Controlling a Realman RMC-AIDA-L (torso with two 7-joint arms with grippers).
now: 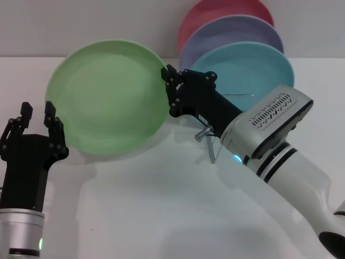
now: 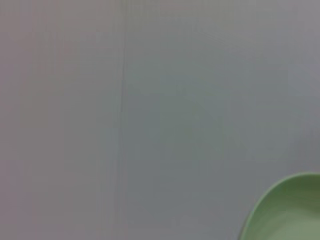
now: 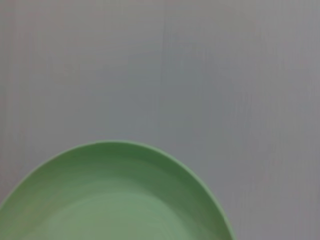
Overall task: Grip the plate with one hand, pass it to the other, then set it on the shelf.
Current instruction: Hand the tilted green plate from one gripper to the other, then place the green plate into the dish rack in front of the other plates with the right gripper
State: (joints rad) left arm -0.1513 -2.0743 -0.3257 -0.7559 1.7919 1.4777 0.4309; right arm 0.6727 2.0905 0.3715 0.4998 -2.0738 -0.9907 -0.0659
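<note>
The light green plate [image 1: 108, 97] hangs tilted above the white table, its face towards the head camera. My right gripper [image 1: 168, 89], on the arm with the slotted grille, is shut on the plate's right rim. My left gripper [image 1: 38, 123] stands open at the lower left, one finger [image 1: 55, 129] in front of the plate's left edge, with nothing between its fingers. A curved part of the plate [image 2: 287, 212] shows in the left wrist view, and the plate [image 3: 115, 200] also fills the lower half of the right wrist view. The wire shelf [image 1: 240, 97] stands behind my right arm.
In the shelf stand a turquoise plate [image 1: 248, 67], a lavender plate [image 1: 232, 32] and a pink plate [image 1: 215, 11], upright one behind the other. The white table [image 1: 161, 205] reaches to a pale wall at the back.
</note>
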